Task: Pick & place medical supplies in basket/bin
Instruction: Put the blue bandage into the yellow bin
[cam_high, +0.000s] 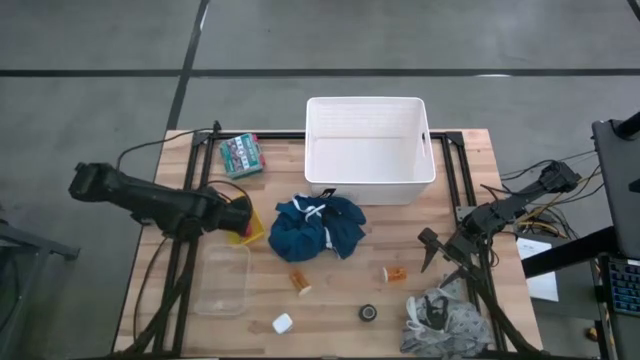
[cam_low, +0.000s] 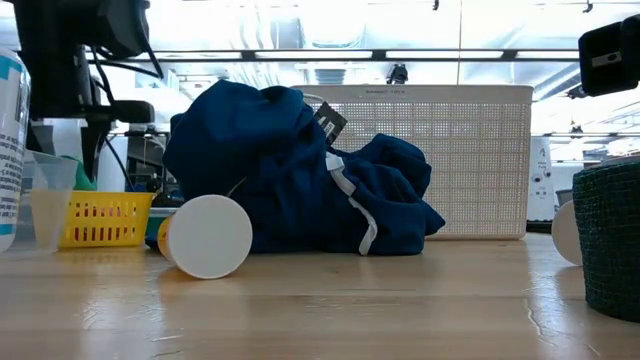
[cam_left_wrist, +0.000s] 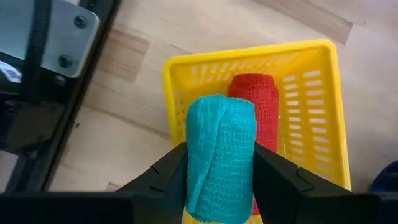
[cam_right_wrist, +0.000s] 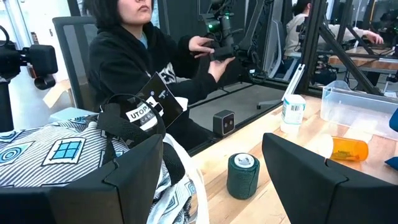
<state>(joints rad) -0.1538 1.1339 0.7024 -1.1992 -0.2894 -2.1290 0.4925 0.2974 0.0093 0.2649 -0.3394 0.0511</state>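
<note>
Left gripper (cam_left_wrist: 217, 171): clamped on a teal tape roll (cam_left_wrist: 221, 155), over the yellow tray (cam_left_wrist: 311, 68).
Tray: holds a red tape roll (cam_left_wrist: 258, 102).
Right gripper (cam_right_wrist: 211, 168): fingers apart, empty, beside the patterned cloth (cam_right_wrist: 56, 152).
Tub (cam_high: 368, 148): white, seemingly empty, behind the blue garment (cam_high: 315, 228).
Pill bottle (cam_high: 396, 273): lying on the table.

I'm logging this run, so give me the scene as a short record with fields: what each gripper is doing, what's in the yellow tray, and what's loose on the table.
left gripper: shut on teal tape roll, over yellow tray
yellow tray contents: red tape roll
right gripper: open, holding nothing, beside grey-white patterned cloth
white tub: nothing visible inside
on table: dark blue garment, two orange pill bottles, dark tape roll, clear box
</note>
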